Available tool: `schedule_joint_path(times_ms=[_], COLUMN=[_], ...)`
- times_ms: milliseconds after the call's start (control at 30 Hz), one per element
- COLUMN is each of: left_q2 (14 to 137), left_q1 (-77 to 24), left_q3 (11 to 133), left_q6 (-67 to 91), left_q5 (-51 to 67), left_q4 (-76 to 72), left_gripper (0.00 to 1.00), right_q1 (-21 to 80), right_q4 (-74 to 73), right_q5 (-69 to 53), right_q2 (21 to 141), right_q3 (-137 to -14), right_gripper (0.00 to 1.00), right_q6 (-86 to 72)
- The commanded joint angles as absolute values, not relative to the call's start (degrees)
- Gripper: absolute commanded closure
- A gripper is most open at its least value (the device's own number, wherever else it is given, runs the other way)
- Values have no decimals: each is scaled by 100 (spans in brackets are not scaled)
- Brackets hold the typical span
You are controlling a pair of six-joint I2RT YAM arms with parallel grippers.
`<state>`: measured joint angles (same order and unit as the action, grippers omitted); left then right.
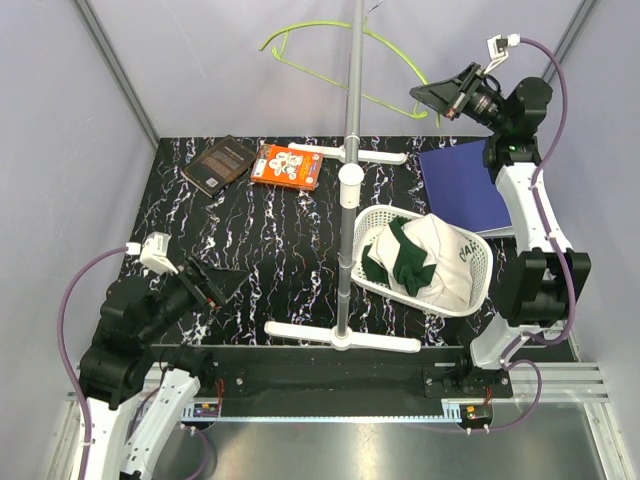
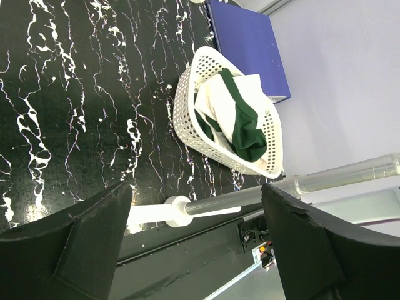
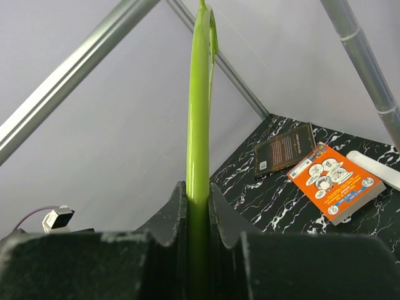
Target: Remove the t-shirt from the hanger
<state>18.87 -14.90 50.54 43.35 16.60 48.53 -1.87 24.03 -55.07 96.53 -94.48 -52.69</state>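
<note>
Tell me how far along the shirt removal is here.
Done: the t-shirt lies bundled in the white basket, off the hanger. In hand: the right gripper is shut on the bare hanger, held up beside the pole stand. The left gripper is open and empty. Left: probably only putting the hanger down or releasing it.
</note>
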Motion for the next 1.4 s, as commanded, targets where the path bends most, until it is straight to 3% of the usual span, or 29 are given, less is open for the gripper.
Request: schedule_joint_path(times_ms=[0, 400, 767, 900, 1000, 1033, 1100, 1133, 1267, 1367], left_q2=[1969, 1969, 1977, 2013, 2039, 2065, 2092, 2092, 2118, 2092], left_q1=[-1485, -1477, -1485, -1477, -1485, -1485, -1477, -1485, -1485, -1485], left_q3=[5265, 5238, 5247, 5274, 5274, 5265, 5238, 5238, 5238, 5247], left_q6=[4245, 4263, 4184, 4096, 4052, 4043, 4034, 4034, 3982, 3929], left_q5=[1898, 1916, 1916, 1863, 1820, 1819, 1802, 1802, 1793, 1810], left_q4=[4729, 4737, 4790, 4860, 4896, 4887, 4878, 4895, 4887, 4887], left_gripper=[12, 11, 11, 11, 11, 11, 11, 11, 11, 11], right_q1=[-185, -185, -220, -316, -404, -413, -431, -448, -492, -492], right_q4=[2418, 1635, 976, 853, 809, 722, 677, 590, -347, -2727], right_q5=[-5783, -6082, -7461, -7901, -7936, -7884, -7753, -7578, -7042, -5875], right_q2=[9755, 10608, 11776, 12137, 12278, 12165, 11972, 11771, 11383, 11223], right_q3=[-9948, -11056, -12804, -13385, -13579, -13527, -13115, -12965, -12543, -13118], right_gripper=[100, 100, 96, 77, 56, 44, 32, 1, 0, 0], right_q6=[-5099, -5105, -5019, -5088, -5317, -5291, -5160, -5116, -4566, -2926])
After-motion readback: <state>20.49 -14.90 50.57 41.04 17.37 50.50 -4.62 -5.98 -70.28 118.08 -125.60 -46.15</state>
